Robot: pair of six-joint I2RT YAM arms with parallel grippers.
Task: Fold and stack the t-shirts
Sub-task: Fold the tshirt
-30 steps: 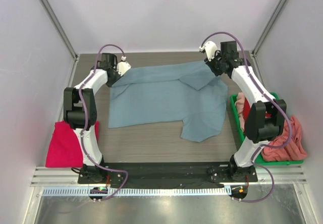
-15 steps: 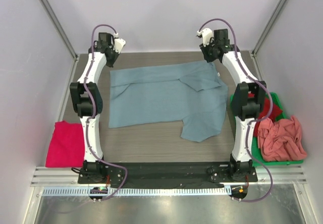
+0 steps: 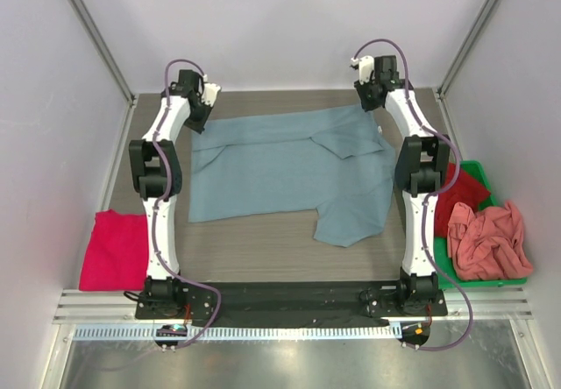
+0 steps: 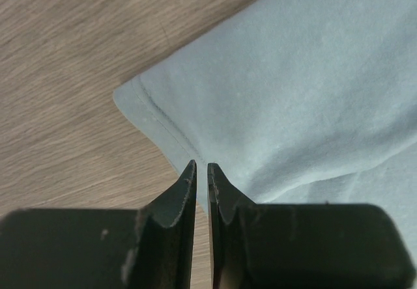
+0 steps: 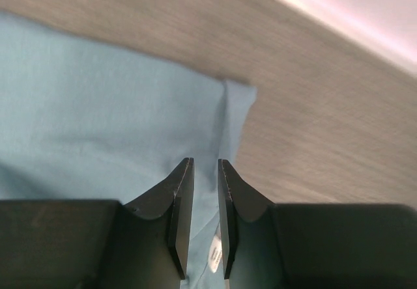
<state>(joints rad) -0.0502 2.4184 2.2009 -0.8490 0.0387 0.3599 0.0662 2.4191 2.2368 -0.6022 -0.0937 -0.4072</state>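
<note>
Held left gripper (image 4: 201,165) nearly together, grip unclear, tips at corner hem of dusty grey-blue cloth t-shirt (image 4: 313,94); held right gripper (image 5: 206,162) slightly apart, shirt edge beneath tips.

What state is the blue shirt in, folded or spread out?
Mostly spread: the grey-blue t-shirt lies flat across the table, only its far edge turned over in a long strip, with a sleeve flap at the far right.

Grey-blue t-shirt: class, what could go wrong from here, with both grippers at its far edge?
1. The left gripper sits right at the grey-blue t-shirt's hem; a pinch there may miss or slip.
2. The shirt lies rumpled, its far side doubled over, so any fold may come out crooked.
</note>
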